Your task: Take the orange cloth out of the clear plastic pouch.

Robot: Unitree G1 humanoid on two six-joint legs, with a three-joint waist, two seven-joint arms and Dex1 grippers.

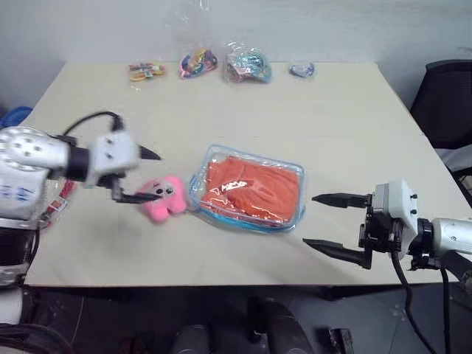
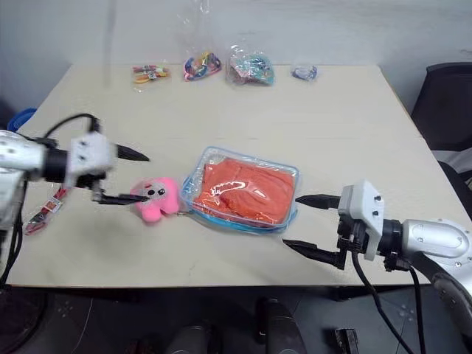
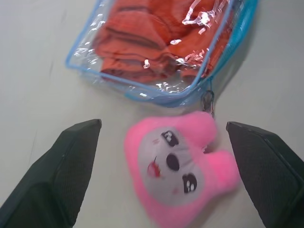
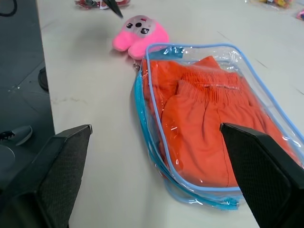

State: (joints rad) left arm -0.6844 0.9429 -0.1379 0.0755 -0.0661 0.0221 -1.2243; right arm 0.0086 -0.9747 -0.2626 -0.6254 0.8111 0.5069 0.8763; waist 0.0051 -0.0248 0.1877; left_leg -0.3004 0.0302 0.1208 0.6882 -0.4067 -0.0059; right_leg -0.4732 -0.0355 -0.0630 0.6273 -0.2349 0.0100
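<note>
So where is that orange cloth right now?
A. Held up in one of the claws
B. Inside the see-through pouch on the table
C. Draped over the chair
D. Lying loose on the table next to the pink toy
B. The orange cloth lies folded inside the clear plastic pouch with blue trim, flat on the table; both grippers are open, apart from it and hold nothing.

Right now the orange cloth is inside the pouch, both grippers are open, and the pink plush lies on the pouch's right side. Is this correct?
Not quite. The pink plush lies on the left side of the pouch, as the left eye view shows. The rest holds: the orange cloth is inside, and the left gripper and right gripper are open.
</note>
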